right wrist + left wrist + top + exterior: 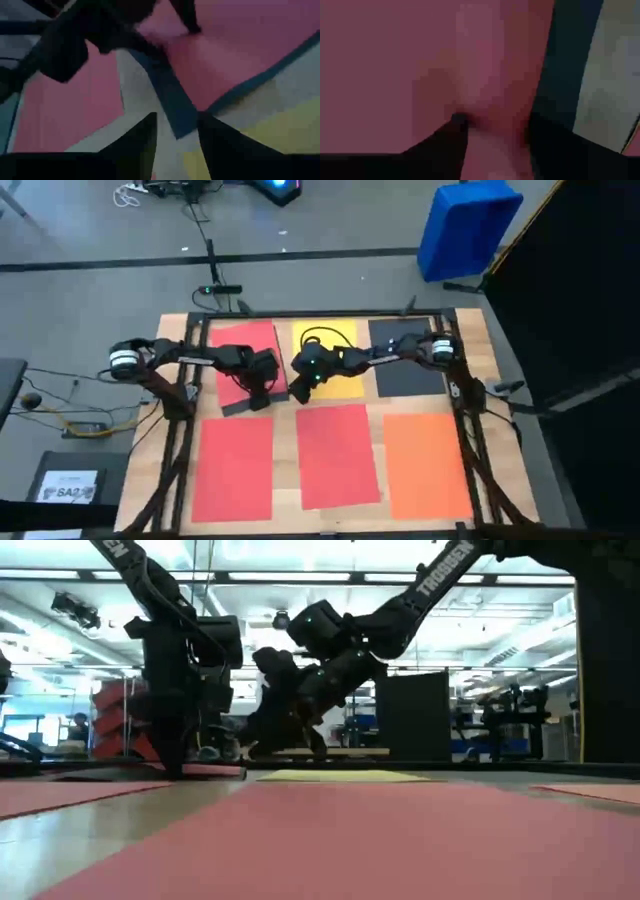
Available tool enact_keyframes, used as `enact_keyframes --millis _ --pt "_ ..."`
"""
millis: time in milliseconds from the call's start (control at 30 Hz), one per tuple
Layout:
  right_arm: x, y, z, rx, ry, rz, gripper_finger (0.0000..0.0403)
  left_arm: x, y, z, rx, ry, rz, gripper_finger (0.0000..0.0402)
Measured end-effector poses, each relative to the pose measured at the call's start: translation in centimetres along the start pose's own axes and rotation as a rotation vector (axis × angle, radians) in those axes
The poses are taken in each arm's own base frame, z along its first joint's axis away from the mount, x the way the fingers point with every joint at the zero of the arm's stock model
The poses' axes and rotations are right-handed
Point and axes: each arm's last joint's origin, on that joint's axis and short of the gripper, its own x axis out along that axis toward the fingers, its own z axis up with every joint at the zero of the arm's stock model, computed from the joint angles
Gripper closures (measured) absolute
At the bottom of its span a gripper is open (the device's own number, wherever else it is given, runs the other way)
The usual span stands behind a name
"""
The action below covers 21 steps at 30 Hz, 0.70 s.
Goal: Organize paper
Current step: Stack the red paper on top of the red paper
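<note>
While three sheets are lying along the table's near edge, a red sheet [235, 470], a second red sheet [337, 455] and an orange sheet [425, 465], the far row is holding a tilted red sheet [240, 350] over a dark sheet [245, 406], a yellow sheet [345, 385] and a black sheet [400, 375]. The left gripper [262, 392] is pressing parted fingers [455, 140] on that tilted sheet; whether it is grasping it, I cannot tell. The right gripper [300, 385] is hovering half-parted beside it, holding nothing. "TROSSEN" is showing on the right arm [440, 570].

"TROSSEN" is read in white capitals along the right arm [446, 568] in the low view. "SA2" is printed on a white label [68, 490] on the dark box left of the desk [285, 495].
</note>
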Motion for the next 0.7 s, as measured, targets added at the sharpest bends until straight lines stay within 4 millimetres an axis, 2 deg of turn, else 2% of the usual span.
enact_keyframes --millis 467,700 --pt "-0.6 -1.9 0.7 0.082 -0.028 -0.097 0.0286 -0.1 -0.1 0.1 0.003 -0.008 -0.023 0.0224" --pt "0.5 -2.3 1.0 0.093 -0.028 -0.078 0.0286 -0.1 -0.1 0.2 0.001 -0.019 -0.031 0.0224"
